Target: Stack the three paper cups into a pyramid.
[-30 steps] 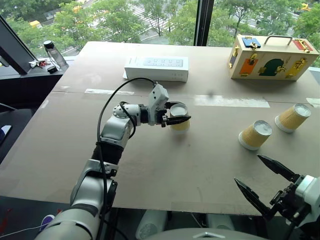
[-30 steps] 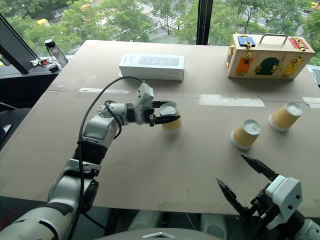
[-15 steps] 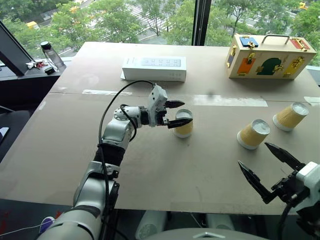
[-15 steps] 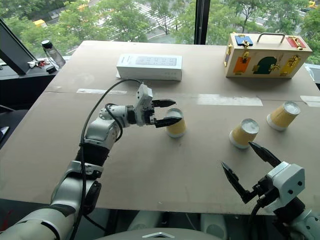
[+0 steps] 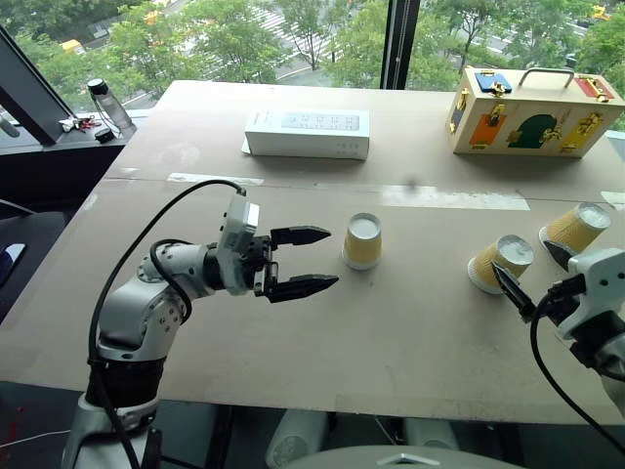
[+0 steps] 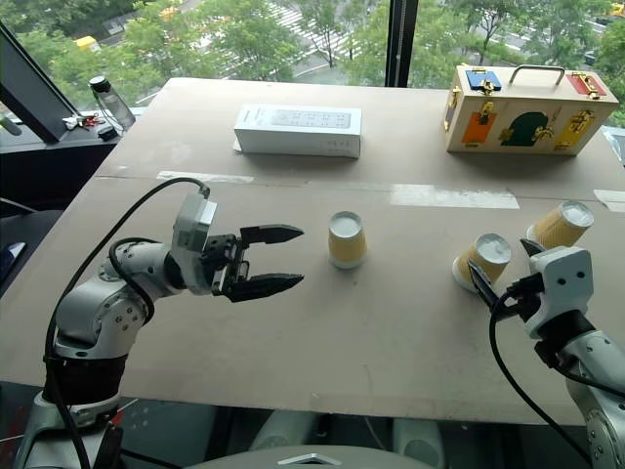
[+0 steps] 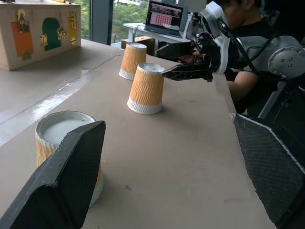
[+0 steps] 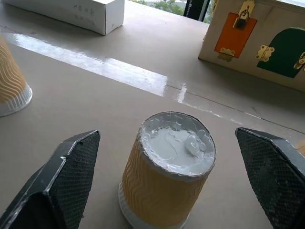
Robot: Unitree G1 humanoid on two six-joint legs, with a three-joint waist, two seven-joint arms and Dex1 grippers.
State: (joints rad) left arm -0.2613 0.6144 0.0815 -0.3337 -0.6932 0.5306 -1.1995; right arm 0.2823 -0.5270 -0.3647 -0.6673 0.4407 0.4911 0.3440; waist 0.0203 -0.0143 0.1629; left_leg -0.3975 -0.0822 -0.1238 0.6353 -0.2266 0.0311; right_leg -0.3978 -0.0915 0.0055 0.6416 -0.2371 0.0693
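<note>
1. Three paper cups, all upside down and well apart on the table (image 5: 293,352), none stacked: centre cup (image 5: 362,240) alone in the middle, middle-right cup (image 5: 499,262) to its right, far-right cup (image 5: 576,228) further right and slightly farther back. No pyramid so far.
2. Left gripper (image 5: 303,261) wide open and empty, level, just left of the centre cup with clear table between. Risk: a careless sweep of the arm or its looping cable knocking that light cup over.
3. Right gripper (image 8: 167,157) spread wide, empty, straddling the middle-right cup without touching it, fingers (image 8: 59,176) well clear on both sides.
4. Risk on closing: too hard a squeeze denting the ribbed paper wall; off-centre contact tipping or skidding the cup sideways.
5. Risk on approach: one finger arriving first and pushing the cup away; far-right cup near enough for the outer finger to clip it, though the true gap is hard to judge from the head views.
6. Risk in building: base cups set too far apart, leaving the top cup with no support across both; set too roughly, shoving the centre cup out of place.
7. Risk from clutter: white box (image 5: 307,133) and wooden latch box (image 5: 532,109) at the far side, probably out of the way.
</note>
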